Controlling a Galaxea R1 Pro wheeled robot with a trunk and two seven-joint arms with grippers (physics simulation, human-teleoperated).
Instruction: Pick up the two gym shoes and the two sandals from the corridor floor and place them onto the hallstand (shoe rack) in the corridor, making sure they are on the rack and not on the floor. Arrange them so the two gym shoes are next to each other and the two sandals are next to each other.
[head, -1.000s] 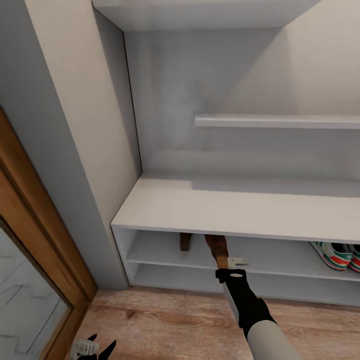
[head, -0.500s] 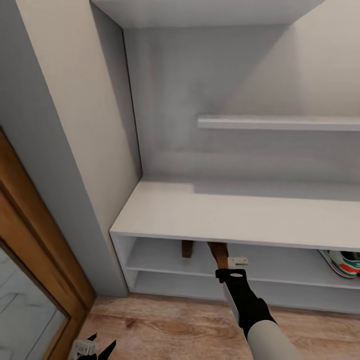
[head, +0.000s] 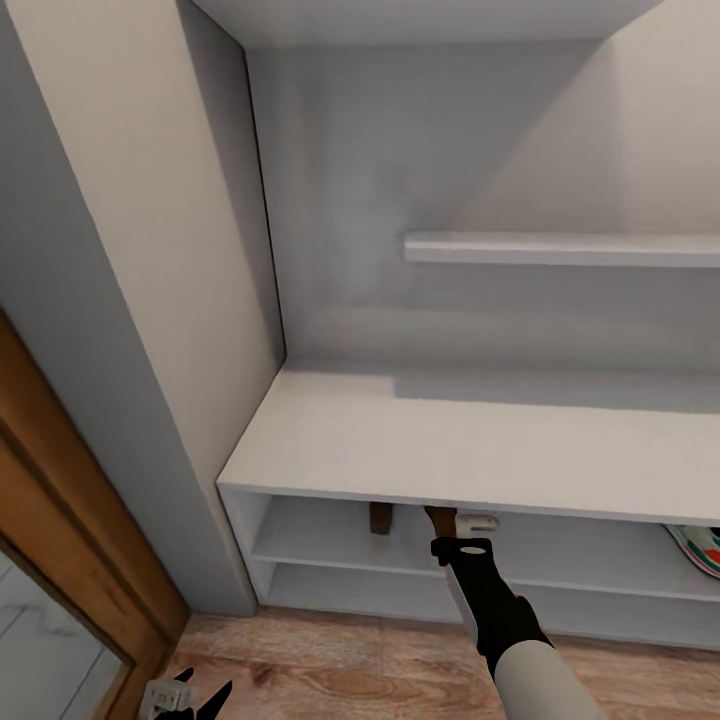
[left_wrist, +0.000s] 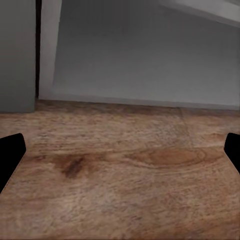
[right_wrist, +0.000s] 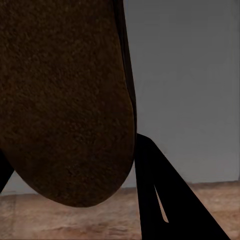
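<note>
My right gripper (head: 455, 532) is shut on a brown sandal (head: 440, 520), holding it in the upper shelf slot of the pale-grey hallstand (head: 450, 450), just under the bench top. In the right wrist view the sandal's dark sole (right_wrist: 65, 100) looms close beside a black finger (right_wrist: 160, 200). The other sandal (head: 380, 517) stands in the same slot a little to the left. A gym shoe (head: 700, 548) pokes into view on that shelf at the far right. My left gripper (head: 187, 695) hangs open low over the corridor floor (left_wrist: 120, 170), with nothing between its fingers.
A grey wall panel (head: 130, 300) and a wooden door frame (head: 60, 500) close in on the left. A lower shelf slot (head: 350, 585) runs beneath the sandals. An upper shelf (head: 560, 248) juts from the back panel at right.
The whole view has shifted, so the rack sits lower and further right in the picture. Less of the held sandal shows under the bench top. The left gripper has not moved.
</note>
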